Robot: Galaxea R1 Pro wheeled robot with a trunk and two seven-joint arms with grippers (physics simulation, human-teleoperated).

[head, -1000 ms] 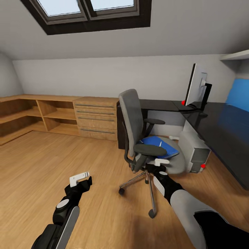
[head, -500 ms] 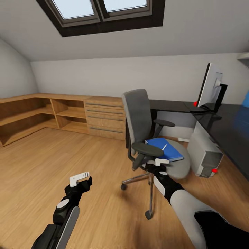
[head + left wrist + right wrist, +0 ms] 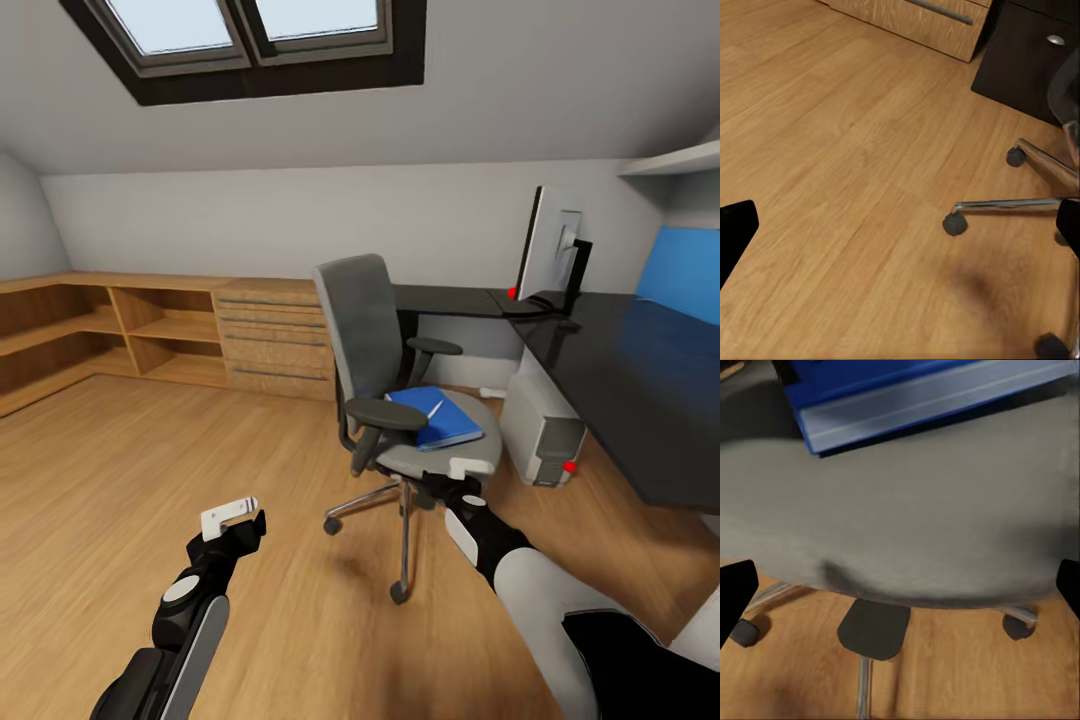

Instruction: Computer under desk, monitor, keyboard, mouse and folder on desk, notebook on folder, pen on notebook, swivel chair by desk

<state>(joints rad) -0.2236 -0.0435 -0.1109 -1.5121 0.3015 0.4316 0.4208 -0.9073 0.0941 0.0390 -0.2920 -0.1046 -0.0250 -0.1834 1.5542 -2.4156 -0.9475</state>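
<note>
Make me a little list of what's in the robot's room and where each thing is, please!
chair: grey swivel chair on the wood floor, in front of the desk
folder: blue folder lying on the chair seat, a thin white pen on top
desk: black desk, at the right
screen: monitor standing on the desk corner
computer: pale tower on the floor under the desk
right gripper: open, at the seat's front edge
left gripper: over bare floor

Your left arm (image 3: 185, 625) has black segmented housings, a pale grey forearm panel and a round grey joint cap; its left gripper (image 3: 232, 515) has black fingers and a white bracket-like part. Your right arm (image 3: 525, 590) has a smooth light grey shell with black joints, and black fingers and a white part on the right gripper (image 3: 462, 470).
</note>
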